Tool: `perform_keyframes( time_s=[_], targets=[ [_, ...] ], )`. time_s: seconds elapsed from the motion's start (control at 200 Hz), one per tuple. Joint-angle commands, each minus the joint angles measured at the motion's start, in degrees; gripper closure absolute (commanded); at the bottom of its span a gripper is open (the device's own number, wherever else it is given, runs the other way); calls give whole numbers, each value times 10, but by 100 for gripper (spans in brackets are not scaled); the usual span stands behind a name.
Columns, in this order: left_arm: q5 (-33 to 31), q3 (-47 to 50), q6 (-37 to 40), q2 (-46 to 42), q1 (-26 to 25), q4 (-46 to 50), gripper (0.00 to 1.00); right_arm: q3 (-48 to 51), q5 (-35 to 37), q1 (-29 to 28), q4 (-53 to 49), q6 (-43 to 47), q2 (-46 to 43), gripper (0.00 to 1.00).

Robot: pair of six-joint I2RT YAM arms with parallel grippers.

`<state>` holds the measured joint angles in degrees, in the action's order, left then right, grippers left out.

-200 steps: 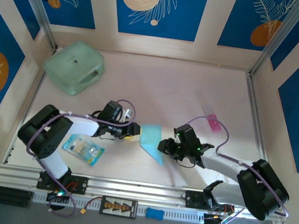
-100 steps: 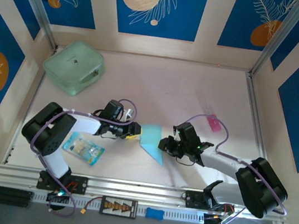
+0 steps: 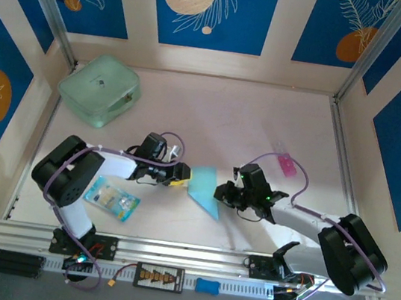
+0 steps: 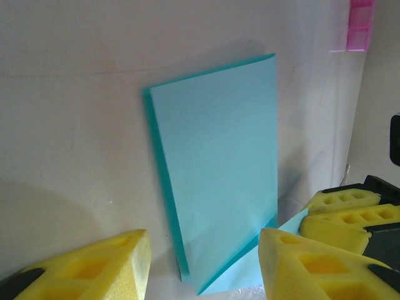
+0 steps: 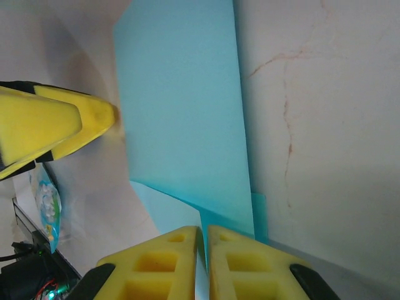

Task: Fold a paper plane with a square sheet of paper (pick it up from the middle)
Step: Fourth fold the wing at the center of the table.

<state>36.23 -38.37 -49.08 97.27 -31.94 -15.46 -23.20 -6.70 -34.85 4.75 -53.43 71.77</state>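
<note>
1. The thin light-blue paper sheet [image 4: 215, 156], folded over on itself into a narrower panel, lies flat on the pale table [image 3: 221, 115] between the two pairs of yellow fingers.
2. The right gripper [image 5: 204, 244] has its fingers pressed together on the sheet's edge nearest them. The left gripper [image 4: 205, 259] has its fingers apart, with the sheet's near corner between them.
3. To fold well, I judge the right pinch should hold firm while the left fingers close low on the loose layers, keeping the edges aligned.
4. Dragging would likely buckle such thin paper.
5. A small printed blue-and-white packet [image 3: 111, 199] lies to the left of the left fingers, and a mint-green rounded zip pouch [image 3: 98, 89] sits well beyond them. A small pink plastic piece [image 3: 286, 163] lies beyond the right fingers. None of these is in the way; the likelier risk is the grippers bumping each other.
</note>
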Motion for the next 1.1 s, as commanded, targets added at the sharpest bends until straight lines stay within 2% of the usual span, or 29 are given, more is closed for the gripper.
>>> perform_keyframes(
  time_s=[0.0, 0.42, 0.78, 0.995, 1.095],
  targets=[
    [23, -18, -3, 14, -3, -4, 49, 19, -19, 7, 22, 2, -17, 86],
    [48, -34, -22, 40, -12, -35, 51, 38, -31, 18, 41, -6, -24, 86],
    [60, -38, -39, 52, -17, -64, 71, 38, -27, 20, 32, -6, -24, 84],
    [49, -35, -46, 50, -17, -68, 84, 27, -21, 20, 1, 2, -30, 77],
    [31, -32, -45, 41, -17, -64, 89, 24, -13, 20, -22, 6, -42, 70]
  ],
)
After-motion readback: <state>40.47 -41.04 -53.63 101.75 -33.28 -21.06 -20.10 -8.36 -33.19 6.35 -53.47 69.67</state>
